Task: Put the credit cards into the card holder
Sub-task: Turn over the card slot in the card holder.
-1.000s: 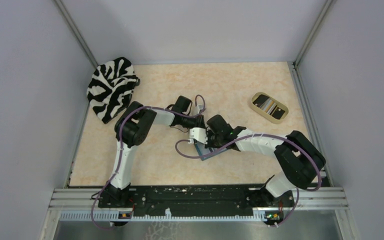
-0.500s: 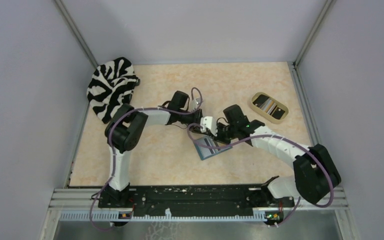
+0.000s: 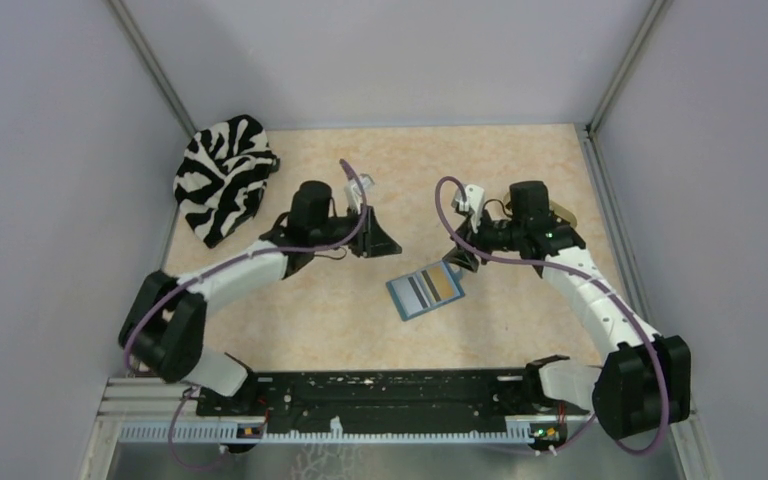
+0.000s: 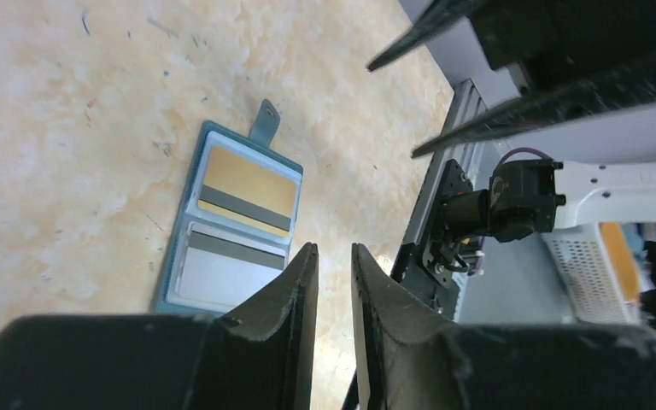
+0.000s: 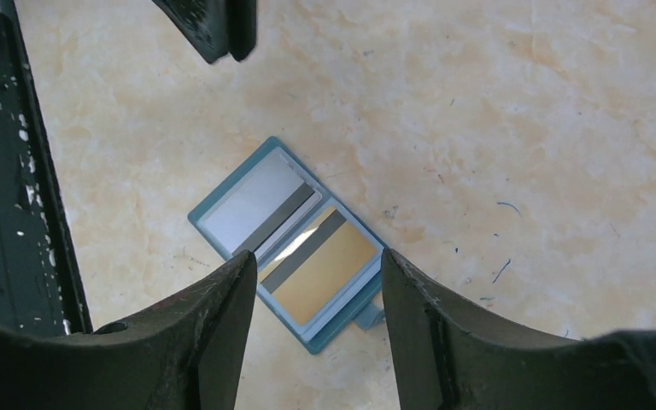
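Overhead, the card holder (image 5: 309, 342), a teal wallet, lies open and flat just right of the frame's centre on a marbled beige worktop (image 3: 310, 320). Two credit cards (image 3: 430, 287) sit in its pockets. A tan-gold card (image 5: 325, 272) with a dark stripe is on the half nearest the snap tab (image 5: 367, 316), and a pale silver card (image 5: 252, 203) with a grey stripe is on the other half. Both look square inside the teal border.

The right hand (image 5: 318, 260) hovers just up and right of the wallet, spread wide and empty. Its wrist view shows the wallet between the fingers, untouched. The left hand (image 4: 333, 256) hangs up and left of the wallet, its fingers drawn almost together and gripping nothing.

Further out, a zebra-striped cloth (image 3: 222, 175) is bunched in the upper left corner. A sliver of beige tray (image 3: 561, 212) shows behind the right arm; whether it holds cards cannot be told.

Judging from this, the seating looks done, so the step is likely a check. To do it well, confirm each card is pushed fully home. If one stands proud, nudge its outer edge with a closed fingertip while the other hand pins the opposite half — the light wallet will probably slide. Lift away without snagging the tab, then look to the tray for leftover cards.
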